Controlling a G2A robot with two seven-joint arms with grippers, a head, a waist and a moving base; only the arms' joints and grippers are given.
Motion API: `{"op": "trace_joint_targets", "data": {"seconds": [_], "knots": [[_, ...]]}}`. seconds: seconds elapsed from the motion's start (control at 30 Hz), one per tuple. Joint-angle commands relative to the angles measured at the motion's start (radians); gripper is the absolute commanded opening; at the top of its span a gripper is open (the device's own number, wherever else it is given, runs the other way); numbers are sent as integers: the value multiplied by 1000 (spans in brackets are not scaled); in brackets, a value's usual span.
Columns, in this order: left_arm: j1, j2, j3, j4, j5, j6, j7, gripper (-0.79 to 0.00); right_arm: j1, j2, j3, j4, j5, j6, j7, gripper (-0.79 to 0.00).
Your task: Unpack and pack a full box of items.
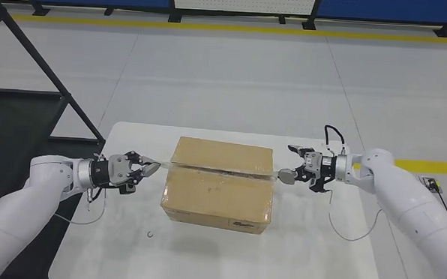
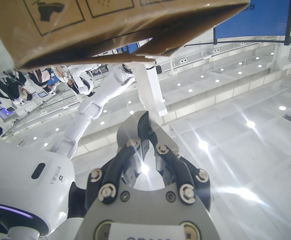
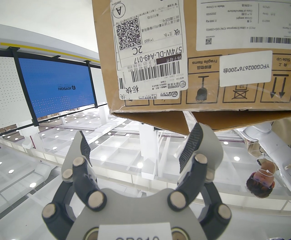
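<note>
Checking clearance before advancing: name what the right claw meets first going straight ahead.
The brown cardboard box, at its end wall near the top flaps; the right claw points at it. Depth unclear, but nothing lies between.

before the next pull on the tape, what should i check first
1. Left gripper shut on the tape end: ok.
2. Right gripper open, holding nothing: ok.
3. Right gripper bracing the box: cannot tell; it sits close to the box end, contact unclear.
4. Tape off the top seam: not ok; the top view shows it running along the seam.
5. Box fully on the table: ok.
6. Items inside: cannot tell; flaps only ajar.
</note>
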Motion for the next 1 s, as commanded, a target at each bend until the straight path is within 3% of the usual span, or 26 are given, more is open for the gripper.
{"op": "trace_joint_targets", "data": {"seconds": [0.0, 0.97], "knots": [[-1, 1, 4, 1, -3, 0, 0, -785, 1, 0, -6, 3, 6, 0, 3, 0], [-23, 10, 33, 19, -14, -18, -18, -785, 8, 28, -55, 30, 35, 0, 65, 0]]}}
